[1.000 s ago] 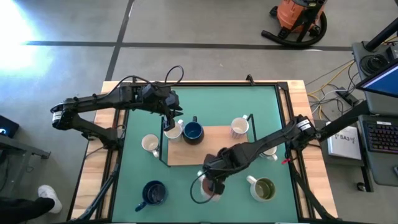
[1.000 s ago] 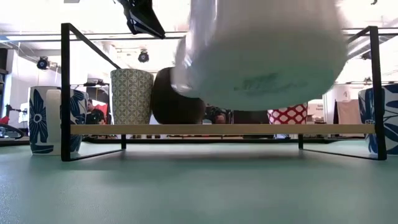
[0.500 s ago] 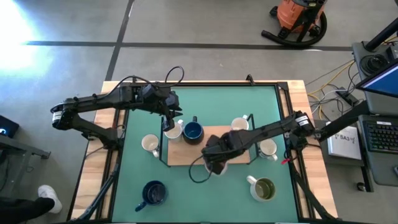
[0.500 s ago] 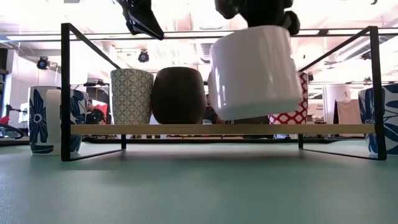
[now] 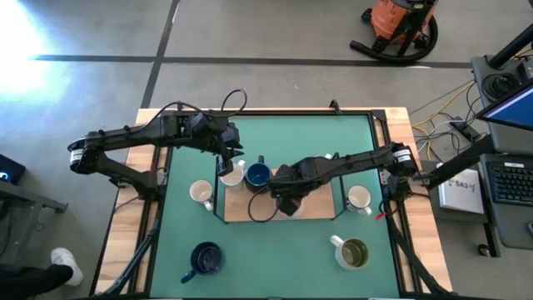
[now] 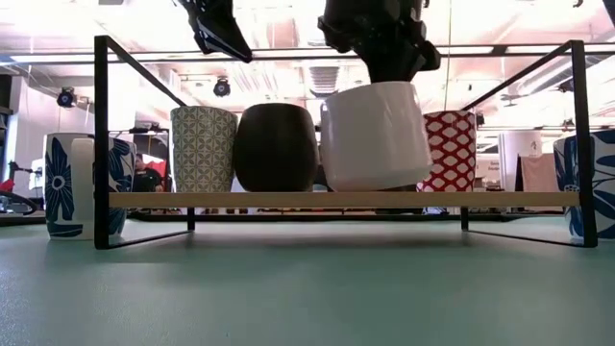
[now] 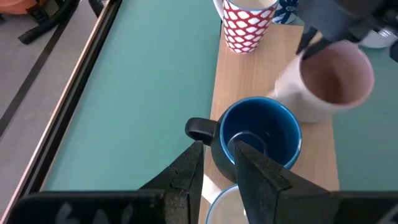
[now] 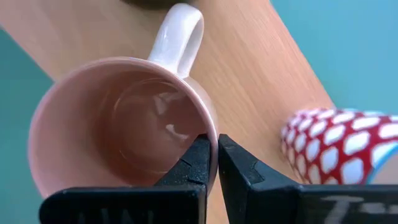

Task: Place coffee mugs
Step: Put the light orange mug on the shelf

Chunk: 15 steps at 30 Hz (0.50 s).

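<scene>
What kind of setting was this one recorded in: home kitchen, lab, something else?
Most likely a robotics lab or workshop. The green-topped table stands on a bare concrete floor with an orange shop vacuum behind it, and a computer desk with keyboard and cables sits beside it.

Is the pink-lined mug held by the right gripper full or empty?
Empty: the right wrist view shows the pink-lined mug's bare glazed bottom.

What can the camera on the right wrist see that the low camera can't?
Only the right wrist view shows the white mug's pink inside, its handle, and the right gripper pinching the rim. Only the low view shows the black rack frame, the patterned mug, the dark round mug and the blue flowered mug beside the rack. Both show that same white mug over the wooden shelf, next to the red-and-white mug.
</scene>
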Available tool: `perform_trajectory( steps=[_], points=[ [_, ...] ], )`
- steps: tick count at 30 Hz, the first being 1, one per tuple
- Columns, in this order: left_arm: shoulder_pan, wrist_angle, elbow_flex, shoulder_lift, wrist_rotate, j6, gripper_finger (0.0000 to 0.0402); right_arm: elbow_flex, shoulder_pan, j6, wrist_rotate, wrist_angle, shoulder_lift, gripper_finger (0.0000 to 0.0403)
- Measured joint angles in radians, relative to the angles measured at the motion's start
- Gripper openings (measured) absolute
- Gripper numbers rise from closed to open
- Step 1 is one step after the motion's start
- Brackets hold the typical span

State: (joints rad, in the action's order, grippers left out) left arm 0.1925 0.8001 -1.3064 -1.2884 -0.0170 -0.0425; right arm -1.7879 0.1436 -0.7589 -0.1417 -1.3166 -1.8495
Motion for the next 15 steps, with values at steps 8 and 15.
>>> perform_trajectory(
  steps=[8,15],
  points=[
    [0.000,0.020,0.000,0.000,0.000,0.000,0.0073,0.005,-0.005,0.027,-0.014,-0.026,0.002,0.0013],
    [0.000,0.019,0.000,0.000,0.000,0.000,0.0073,0.006,-0.005,0.076,-0.018,-0.035,0.002,0.0031]
  ],
)
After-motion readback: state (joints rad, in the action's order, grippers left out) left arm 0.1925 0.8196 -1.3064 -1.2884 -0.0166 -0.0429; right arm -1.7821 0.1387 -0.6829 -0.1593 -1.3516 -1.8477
